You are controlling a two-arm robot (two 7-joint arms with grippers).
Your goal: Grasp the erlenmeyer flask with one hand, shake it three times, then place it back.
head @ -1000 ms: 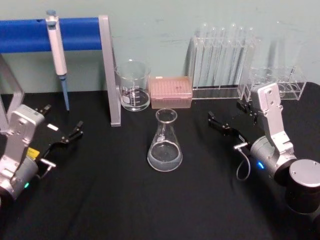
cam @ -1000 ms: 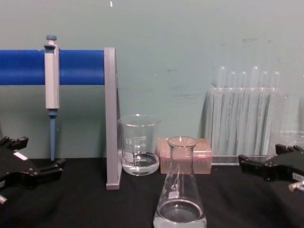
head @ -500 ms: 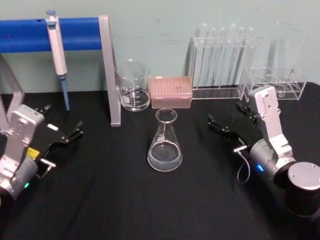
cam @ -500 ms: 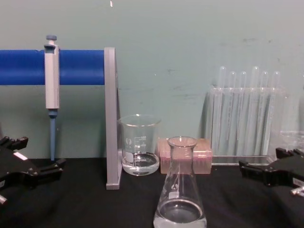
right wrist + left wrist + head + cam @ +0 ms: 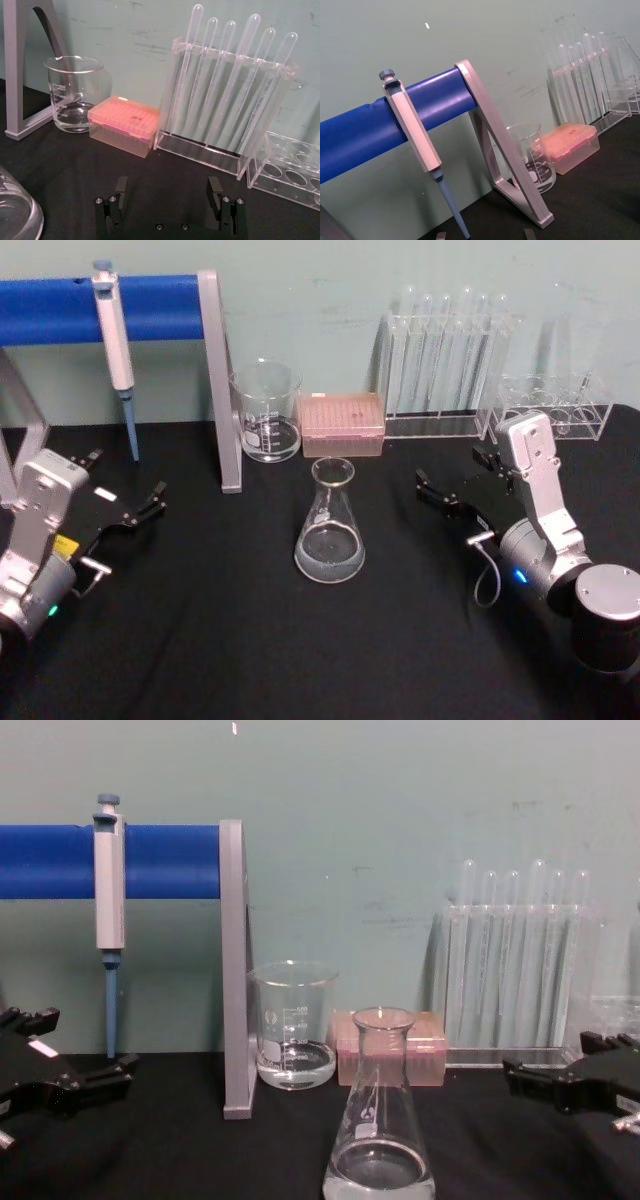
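The erlenmeyer flask (image 5: 329, 525) stands upright on the black table, a little clear liquid in its wide base (image 5: 378, 1165); its edge also shows in the right wrist view (image 5: 15, 215). My right gripper (image 5: 450, 468) hovers open to the flask's right, apart from it, fingers spread wide (image 5: 168, 189) and pointing toward the back racks; the chest view has it low at the right edge (image 5: 548, 1060). My left gripper (image 5: 128, 475) is open at the far left, well away from the flask (image 5: 80, 1045).
Behind the flask are a glass beaker (image 5: 266, 425) and a pink tip box (image 5: 343, 425). A rack of test tubes (image 5: 445, 355) and an empty clear rack (image 5: 560, 405) stand at the back right. A pipette (image 5: 115, 340) hangs on the blue stand bar (image 5: 60, 308).
My right gripper has sunk slightly and stayed open. The flask and the left arm have not moved.
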